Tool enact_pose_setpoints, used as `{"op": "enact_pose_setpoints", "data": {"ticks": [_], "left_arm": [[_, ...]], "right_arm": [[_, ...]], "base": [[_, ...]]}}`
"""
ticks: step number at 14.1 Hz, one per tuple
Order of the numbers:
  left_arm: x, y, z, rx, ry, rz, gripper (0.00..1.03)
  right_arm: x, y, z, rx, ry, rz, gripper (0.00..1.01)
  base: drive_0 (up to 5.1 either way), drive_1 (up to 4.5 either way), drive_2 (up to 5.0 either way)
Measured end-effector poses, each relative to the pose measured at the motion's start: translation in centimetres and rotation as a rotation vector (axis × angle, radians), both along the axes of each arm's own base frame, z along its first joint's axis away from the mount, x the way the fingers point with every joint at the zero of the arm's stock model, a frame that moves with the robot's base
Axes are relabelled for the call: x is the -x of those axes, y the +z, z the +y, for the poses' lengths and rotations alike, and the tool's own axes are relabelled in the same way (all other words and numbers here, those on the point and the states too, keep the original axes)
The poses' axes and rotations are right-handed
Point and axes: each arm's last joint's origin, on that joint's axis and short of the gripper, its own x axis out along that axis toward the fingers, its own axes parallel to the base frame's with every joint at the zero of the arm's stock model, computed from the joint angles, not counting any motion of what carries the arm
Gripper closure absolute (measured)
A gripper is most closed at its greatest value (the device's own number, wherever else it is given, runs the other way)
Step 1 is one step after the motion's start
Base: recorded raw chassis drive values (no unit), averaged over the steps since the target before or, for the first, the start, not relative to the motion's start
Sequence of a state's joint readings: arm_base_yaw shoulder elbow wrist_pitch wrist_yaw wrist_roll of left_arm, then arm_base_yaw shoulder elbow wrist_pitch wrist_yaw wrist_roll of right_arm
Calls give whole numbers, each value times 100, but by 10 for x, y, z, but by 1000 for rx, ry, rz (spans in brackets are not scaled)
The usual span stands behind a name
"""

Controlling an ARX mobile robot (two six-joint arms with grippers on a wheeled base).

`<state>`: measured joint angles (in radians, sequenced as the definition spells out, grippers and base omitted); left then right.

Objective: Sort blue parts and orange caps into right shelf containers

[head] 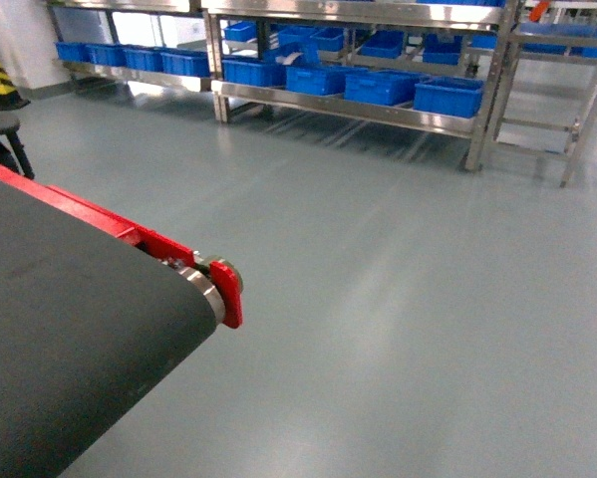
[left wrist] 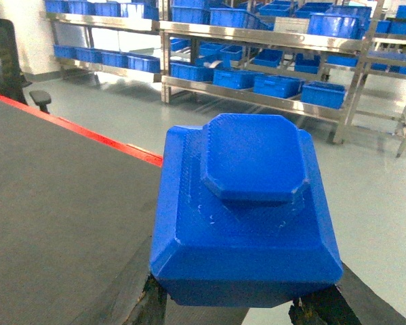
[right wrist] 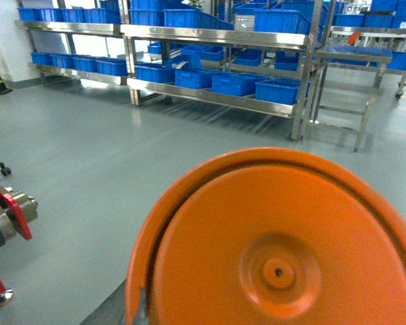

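A smooth grey-green floor [head: 398, 259] runs back to steel shelves [head: 358, 105] along the far wall, their tiers lined with bright blue crates [head: 447, 97]. At lower left in the head view a dark conveyor belt [head: 69, 329] with a red side rail [head: 129, 231] ends at a metal roller [head: 203, 284].

The left wrist view is filled by a blue part [left wrist: 247, 217], a blocky piece with chamfered edges and a raised octagonal boss facing the camera; its surface shows fine layered ridges. It sits between the dark fingers [left wrist: 148, 305] of the left pincer [left wrist: 240, 308], which is closed on it at the bottom edge.

The right wrist view is taken up by an orange cap [right wrist: 277, 250], its round flat face turned squarely to the camera, with a shallow central dimple and a tiny hole. It sits right against the lens; the right pincer is closed on the cap.
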<state>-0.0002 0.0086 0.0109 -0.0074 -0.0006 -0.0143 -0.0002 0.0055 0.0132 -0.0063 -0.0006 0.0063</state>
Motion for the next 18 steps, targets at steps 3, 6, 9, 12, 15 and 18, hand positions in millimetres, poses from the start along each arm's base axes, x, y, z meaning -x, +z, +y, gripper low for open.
{"op": "enact_pose_setpoints", "data": {"ticks": [3, 6, 9, 12, 15, 18], "left_arm": [[0, 0, 0, 0, 0, 0, 63], [0, 0, 0, 0, 0, 0, 63], [0, 0, 0, 0, 0, 0, 63], [0, 0, 0, 0, 0, 0, 63], [0, 0, 0, 0, 0, -1, 63], [0, 0, 0, 0, 0, 0, 63]], "right_arm": [[0, 0, 0, 0, 0, 0, 57], [0, 0, 0, 0, 0, 0, 57], [0, 0, 0, 0, 0, 0, 57], [0, 0, 0, 0, 0, 0, 57], [0, 0, 0, 0, 0, 0, 57], [0, 0, 0, 0, 0, 0, 57]], "base": [[-161, -161, -161], [-173, -173, -173], [-156, -156, -156], [-172, -172, -172], [-161, -161, -161], [-168, -168, -168]]}}
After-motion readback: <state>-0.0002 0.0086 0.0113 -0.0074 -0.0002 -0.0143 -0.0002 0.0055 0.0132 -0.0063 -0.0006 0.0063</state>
